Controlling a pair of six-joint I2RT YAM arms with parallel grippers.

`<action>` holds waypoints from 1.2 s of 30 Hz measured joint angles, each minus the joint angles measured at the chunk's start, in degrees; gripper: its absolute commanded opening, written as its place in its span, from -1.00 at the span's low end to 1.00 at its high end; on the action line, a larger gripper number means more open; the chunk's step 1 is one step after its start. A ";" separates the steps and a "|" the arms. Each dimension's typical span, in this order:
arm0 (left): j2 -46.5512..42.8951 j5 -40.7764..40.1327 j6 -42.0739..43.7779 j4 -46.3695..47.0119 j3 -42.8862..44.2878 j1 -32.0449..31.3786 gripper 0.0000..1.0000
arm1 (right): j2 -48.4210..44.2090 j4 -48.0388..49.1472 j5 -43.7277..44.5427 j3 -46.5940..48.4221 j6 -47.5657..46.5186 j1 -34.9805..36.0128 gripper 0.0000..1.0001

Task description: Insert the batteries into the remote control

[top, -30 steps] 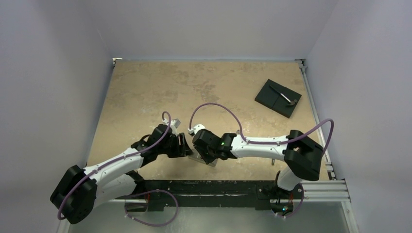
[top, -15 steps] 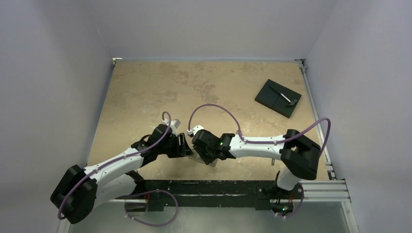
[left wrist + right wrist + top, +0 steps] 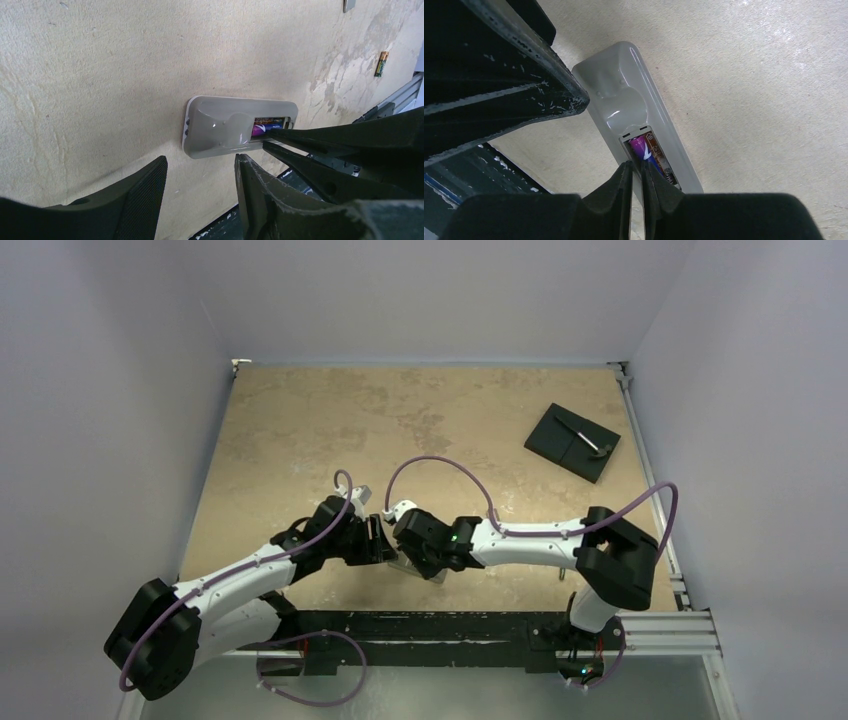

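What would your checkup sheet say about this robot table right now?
Surface: beige mottled table.
Job's things: remote control grey back up, compartment open; seated battery inside; loose battery on the table.
Clutter: black plate far right; grey strip.
Grippers: left gripper open beside the remote control; right gripper shut, tips at the seated battery.
Cables: purple cables arch above the arms.
Surroundings: plain walls; nothing else seen.
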 measured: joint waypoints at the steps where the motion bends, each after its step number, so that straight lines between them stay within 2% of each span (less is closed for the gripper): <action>1: 0.00 0.00 0.00 0.00 0.00 0.00 0.04 | 0.02 0.07 -0.04 -0.02 0.00 0.04 -0.63; 5: 0.00 0.02 0.00 0.00 0.00 0.00 0.04 | 0.39 1.25 -1.27 -0.46 0.13 0.13 -0.69; 9: 0.00 0.02 0.00 0.00 0.00 0.00 0.04 | 0.46 1.70 -1.75 -0.68 0.17 0.13 -0.88; 14: 0.00 0.02 0.00 0.00 0.00 0.00 0.04 | 0.46 1.84 -2.25 -0.74 0.28 0.11 -0.90; 17: 0.00 0.02 0.00 0.00 0.00 0.00 0.04 | 0.46 1.81 -2.32 -0.74 0.31 0.09 -0.72; 24: 0.02 0.04 0.00 0.00 0.00 0.00 0.05 | 0.44 1.73 -2.25 -0.59 1.20 0.09 -0.44; 31: 0.90 0.02 0.00 0.09 0.00 0.00 0.04 | -0.04 -0.20 -0.90 0.13 2.78 0.35 -0.24; 36: 2.08 0.13 0.00 0.37 0.00 0.00 0.05 | -3.65 -3.39 2.71 0.13 4.07 0.39 -0.10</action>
